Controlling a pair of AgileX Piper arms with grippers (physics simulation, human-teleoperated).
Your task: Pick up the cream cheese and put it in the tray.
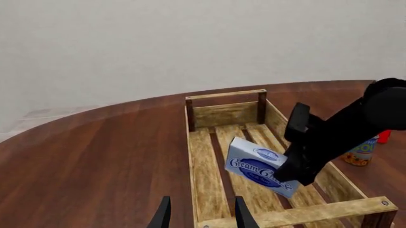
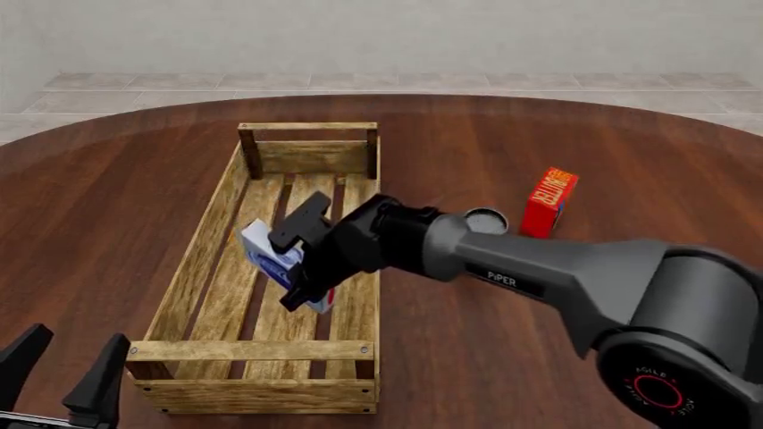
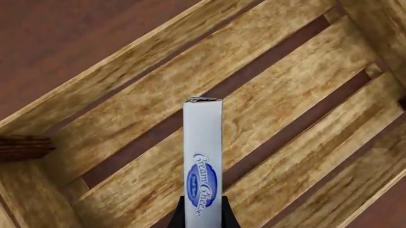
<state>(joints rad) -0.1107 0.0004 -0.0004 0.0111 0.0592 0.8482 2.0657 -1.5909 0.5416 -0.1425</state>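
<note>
The cream cheese (image 2: pixel 270 254) is a white box with a blue oval logo, held on edge and tilted inside the tray (image 2: pixel 253 350), over its middle slats. My right gripper (image 2: pixel 306 268) is shut on the box from the tray's right side. In the right wrist view the cream cheese (image 3: pixel 203 156) sticks out between the fingers (image 3: pixel 227 214) above the tray's slats (image 3: pixel 298 90). Whether the box touches the slats I cannot tell. My left gripper (image 2: pixel 62 371) hangs open and holds nothing, near the tray's front left corner. The left wrist view shows the cream cheese (image 1: pixel 257 164) in the tray (image 1: pixel 225 95).
A red-orange box (image 2: pixel 549 200) stands upright on the wooden table right of the tray. A can (image 2: pixel 484 218) sits beside it, partly hidden by my right arm; the left wrist view shows the can (image 1: pixel 362 152) past the tray's side wall.
</note>
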